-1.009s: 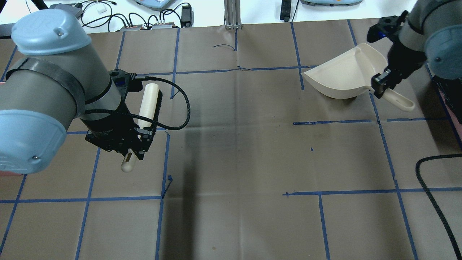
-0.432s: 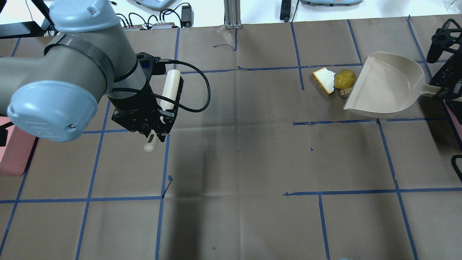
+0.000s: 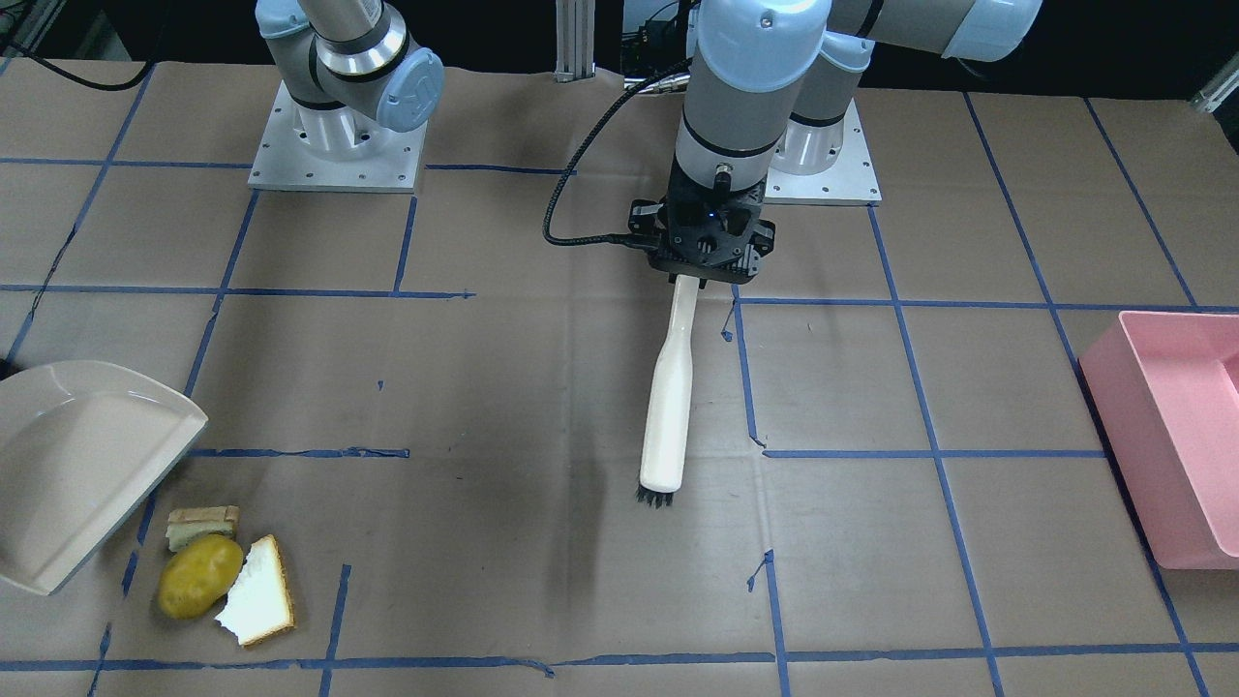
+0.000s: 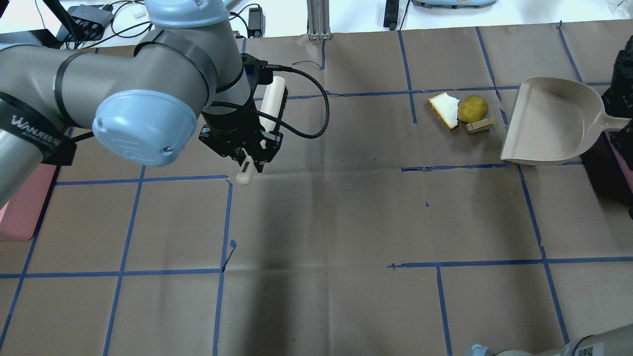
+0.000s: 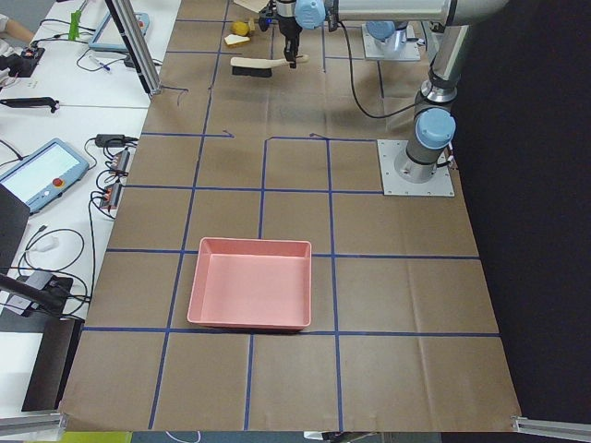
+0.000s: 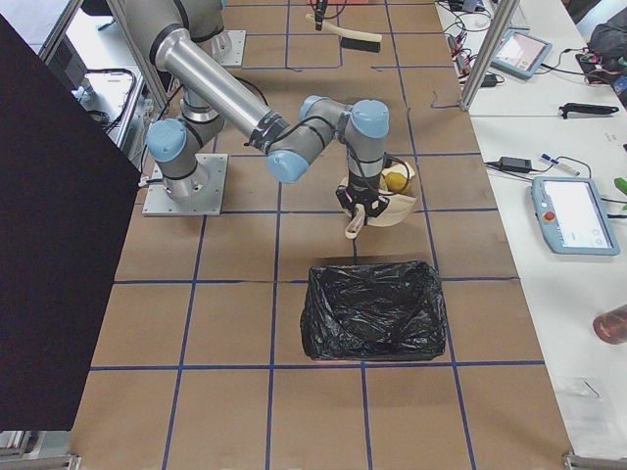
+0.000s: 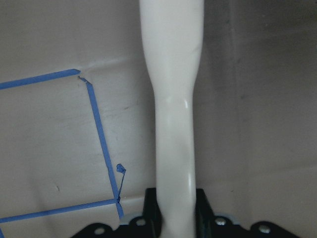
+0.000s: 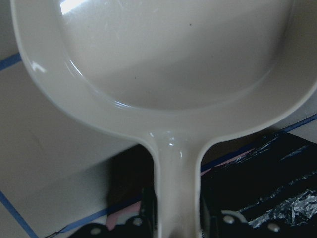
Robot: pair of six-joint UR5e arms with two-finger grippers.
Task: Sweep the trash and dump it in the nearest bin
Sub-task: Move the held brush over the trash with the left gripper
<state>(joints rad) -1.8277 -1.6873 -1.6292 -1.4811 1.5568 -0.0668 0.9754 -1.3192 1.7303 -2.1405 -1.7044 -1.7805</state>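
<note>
A brown-paper-covered table [image 4: 316, 222] is gridded with blue tape. A shallow pink plastic bin [image 3: 1176, 436] sits at my left end and a black-bag-lined bin [image 6: 372, 308] at my right. My right gripper [image 8: 176, 220] pinches the handle of a beige plastic dustpan [image 4: 549, 121]. My left gripper [image 4: 249, 153] clamps a cream long-handled brush [image 3: 670, 397], well apart from the trash. Near the pan's mouth cluster a bitten white bread slice [image 4: 445, 110], a yellow-brown potato-like lump [image 4: 472, 108] and a small layered sandwich chunk [image 4: 479, 125].

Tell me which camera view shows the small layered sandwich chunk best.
The exterior front-facing view: the small layered sandwich chunk lies unobstructed there, its stacked layers visible from the side. The overhead exterior view shows it as a plainer tan block. Both side views are too distant to make it out; neither wrist view shows it.
</note>
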